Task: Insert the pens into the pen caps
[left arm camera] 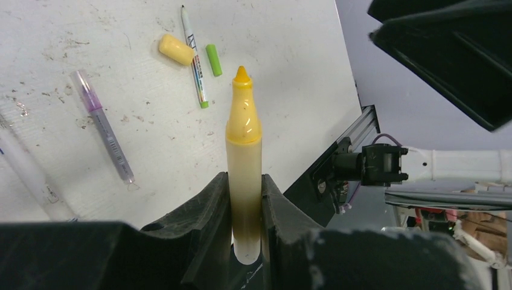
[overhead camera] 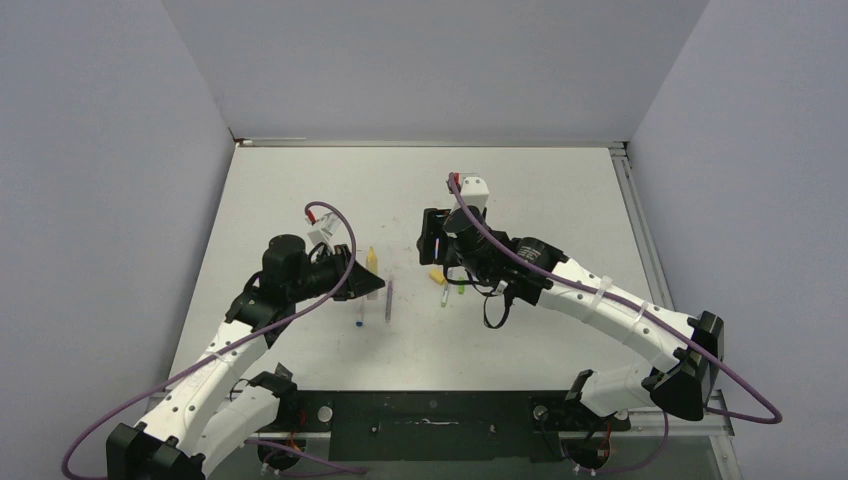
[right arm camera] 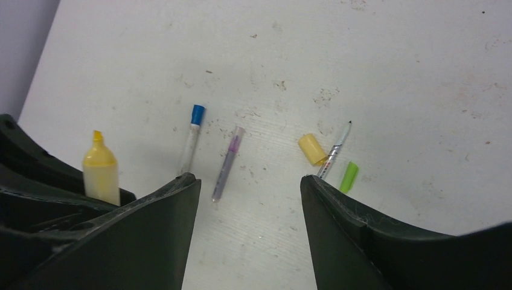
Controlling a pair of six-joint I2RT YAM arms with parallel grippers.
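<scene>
left gripper (left arm camera: 244,187): i am clamping it narrow on the yellow marker (left arm camera: 244,151), pinching the pale lower barrel between both fingers.
yellow marker: it is sticking out well past my fingertips, uncapped, with its orange-yellow tip pointing away from the wrist.
right gripper (right arm camera: 250,184): i am holding its jaws wide apart with nothing between them, hovering over the table (overhead camera: 540,190) and looking down on the pens.
yellow cap (right arm camera: 312,148): it is lying on its side on the table, just beside the thin green pen (right arm camera: 335,151) and well apart from both of my grippers.
thin green pen: it is lying flat with its dark tip bare, between the yellow cap and the green cap (right arm camera: 348,176).
green cap: it is lying just beside the pen's barrel, loose on the table.
purple pen (right arm camera: 227,163): it is lying flat between the white pen (right arm camera: 191,140) and the yellow cap, touching neither.
white pen: it is lying flat near the purple pen, showing a blue end.
unclear: i cannot tell whether the blue and purple ends are caps.
</scene>
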